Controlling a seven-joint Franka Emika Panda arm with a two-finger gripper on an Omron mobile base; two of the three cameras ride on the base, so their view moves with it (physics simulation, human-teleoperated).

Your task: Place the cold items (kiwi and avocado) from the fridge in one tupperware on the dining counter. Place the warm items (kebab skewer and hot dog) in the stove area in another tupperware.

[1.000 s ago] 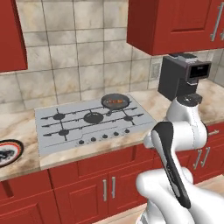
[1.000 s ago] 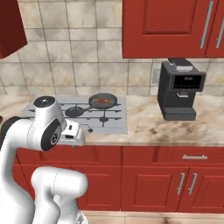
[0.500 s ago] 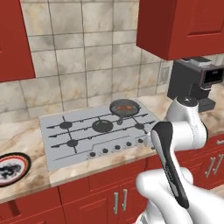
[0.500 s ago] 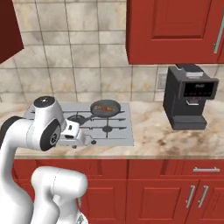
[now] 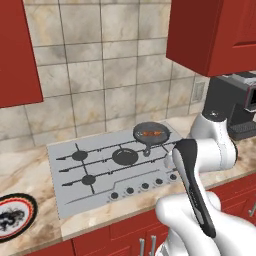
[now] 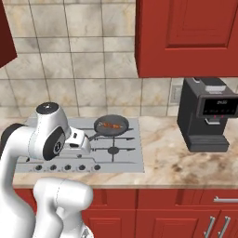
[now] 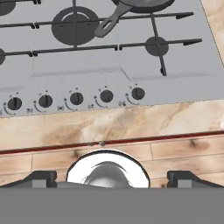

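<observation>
Your gripper (image 7: 112, 177) hangs over the front edge of the counter (image 7: 131, 122), jaws spread as wide as they go and holding nothing; one dark fingertip (image 7: 37, 177) shows at each lower corner of the hand view, with counter, floor and a round white and silver shape between them.

Straight ahead of the jaws lies the stove (image 7: 109, 57), its row of five knobs (image 7: 76, 98) nearest to you. Beyond the knobs, ahead and slightly to the right of the jaws, sits the pan (image 7: 140, 4), its handle (image 7: 107, 24) angled back towards the gripper. In the base views you can see the pan (image 5: 151, 133) on a rear burner with reddish food (image 6: 110, 124) in it, the warm items of the task; whether that is the skewer, the hot dog or both you cannot tell at this size.

Well off to the right of the jaws, on the same counter, stands the coffee machine (image 6: 208, 115). Far to the left, at the counter's front, lies a white plate (image 5: 12, 217) with a dark pattern in the middle and a red and black rim.
</observation>
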